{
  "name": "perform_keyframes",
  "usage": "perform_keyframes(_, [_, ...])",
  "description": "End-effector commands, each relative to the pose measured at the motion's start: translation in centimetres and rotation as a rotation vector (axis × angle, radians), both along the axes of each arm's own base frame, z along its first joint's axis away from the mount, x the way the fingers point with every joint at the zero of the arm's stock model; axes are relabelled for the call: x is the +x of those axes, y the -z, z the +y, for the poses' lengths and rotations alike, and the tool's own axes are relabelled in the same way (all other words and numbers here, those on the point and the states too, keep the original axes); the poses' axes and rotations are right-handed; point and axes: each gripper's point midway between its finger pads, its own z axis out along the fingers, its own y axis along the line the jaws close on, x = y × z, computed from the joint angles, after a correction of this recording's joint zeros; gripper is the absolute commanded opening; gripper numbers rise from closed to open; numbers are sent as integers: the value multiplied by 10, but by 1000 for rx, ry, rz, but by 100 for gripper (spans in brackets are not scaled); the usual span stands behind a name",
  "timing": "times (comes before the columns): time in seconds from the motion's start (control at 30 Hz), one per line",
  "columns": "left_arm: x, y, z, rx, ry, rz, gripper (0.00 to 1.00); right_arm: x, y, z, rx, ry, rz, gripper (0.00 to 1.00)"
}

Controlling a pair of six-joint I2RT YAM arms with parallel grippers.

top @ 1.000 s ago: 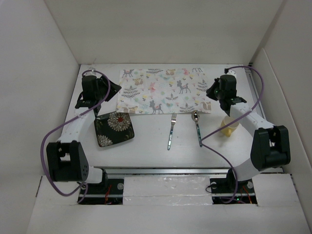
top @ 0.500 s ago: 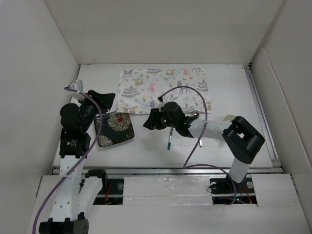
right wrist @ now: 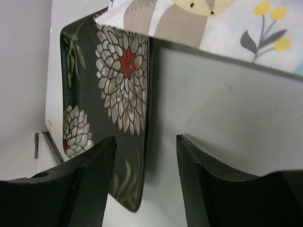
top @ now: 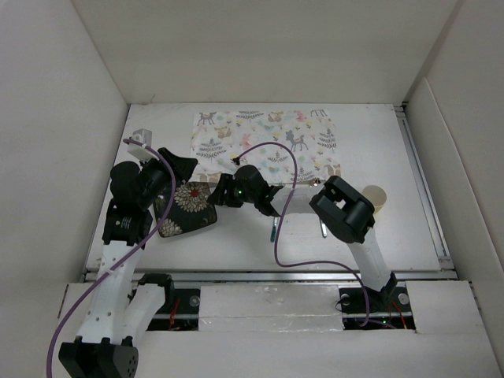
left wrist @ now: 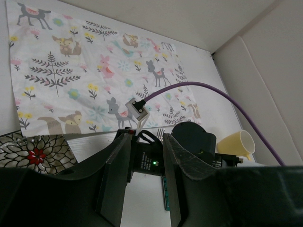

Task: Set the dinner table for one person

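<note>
Across the white dinner table [top: 236, 246] filling the view, placemat [top: 268, 138] at 12 o'clock, floral plate [top: 189, 201] at 9 o'clock, right gripper [right wrist: 146, 142] spread wide at its 3 o'clock rim, left gripper [left wrist: 146, 151] parted, empty.

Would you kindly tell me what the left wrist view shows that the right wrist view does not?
Only the left wrist view shows the pale yellow cup and the purple cable. Only the right wrist view shows the open right gripper from its own side, with the long edge of the dark square flower-patterned plate close up beyond it. Both share that plate, the pastel animal-print cloth placemat and the plain white dinner table.
</note>
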Motion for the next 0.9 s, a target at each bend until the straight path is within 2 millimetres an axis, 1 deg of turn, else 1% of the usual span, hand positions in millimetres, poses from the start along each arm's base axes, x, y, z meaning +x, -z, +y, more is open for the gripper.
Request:
perform_keyframes(0.0, [-3,-18,-5,11,32,-70,31,0,-26,31,82,-22,-24,58])
perform_keyframes(0.03, [-3,-17,-5,12,34,-69,31,1,-23,32,78,-21,-19,55])
perform_keyframes(0.07, [-3,-18,-5,11,34,-70,31,-4,-18,36,76,-32,-7,53])
perform_keyframes(0.1, [-3,-18,-5,12,34,-69,31,-5,-15,38,78,-36,-1,51])
perform_keyframes(0.13, [-3,-19,-5,11,34,-71,31,-11,-15,43,84,-51,6,48])
perform_keyframes(0.17, [-3,-18,-5,11,32,-70,31,-10,-14,45,93,-51,14,45])
perform_keyframes(0.2, [-3,-19,-5,10,32,-71,31,-16,-7,48,87,-63,25,41])
perform_keyframes(0.27, [-3,-19,-5,10,31,-71,31,-18,-5,49,94,-69,35,25])
perform_keyframes(0.3, [-3,-19,-4,10,29,-71,31,-26,-4,52,97,-88,38,19])
perform_keyframes(0.33, [-3,-19,-4,10,29,-71,31,-31,0,50,97,-102,50,11])
perform_keyframes(0.37, [-4,-20,-4,10,29,-75,31,-39,-1,52,107,-120,50,5])
perform_keyframes(0.4, [-4,-21,-4,9,26,-76,31,-42,-3,51,115,-127,49,0])
perform_keyframes(0.43, [-3,-21,-4,10,25,-77,31,-51,-10,53,127,-147,44,0])
perform_keyframes(0.47, [-3,-24,-3,12,19,-85,31,-63,-9,50,135,-160,53,0])
perform_keyframes(0.5, [-2,-27,-1,16,11,-93,31,-75,-21,49,174,-184,55,0])
perform_keyframes(0.53, [-2,-27,-1,16,11,-93,31,-78,-22,49,181,-191,69,0])
perform_keyframes(0.57, [-3,-25,-1,19,7,-79,31,-83,-39,45,230,-203,53,0])
perform_keyframes(0.63, [-4,-27,1,23,-2,-80,31,-92,-65,44,303,-229,61,0])
perform_keyframes(0.67, [-3,-32,3,27,-15,-91,31,-94,-93,43,363,-243,24,0])
perform_keyframes(0.7, [-4,-34,3,26,-15,-95,31,-96,-105,41,383,-245,15,0])
perform_keyframes(0.77, [-4,-37,5,29,-27,-100,32,-96,-129,39,407,-247,-21,0])
perform_keyframes(0.8, [-4,-38,6,29,-31,-103,32,-91,-154,33,436,-238,-58,0])
perform_keyframes(0.83, [-4,-39,6,29,-32,-103,32,-82,-167,30,439,-215,-95,0])
perform_keyframes(0.87, [-4,-41,7,30,-35,-108,32,-76,-171,25,427,-192,-103,0])
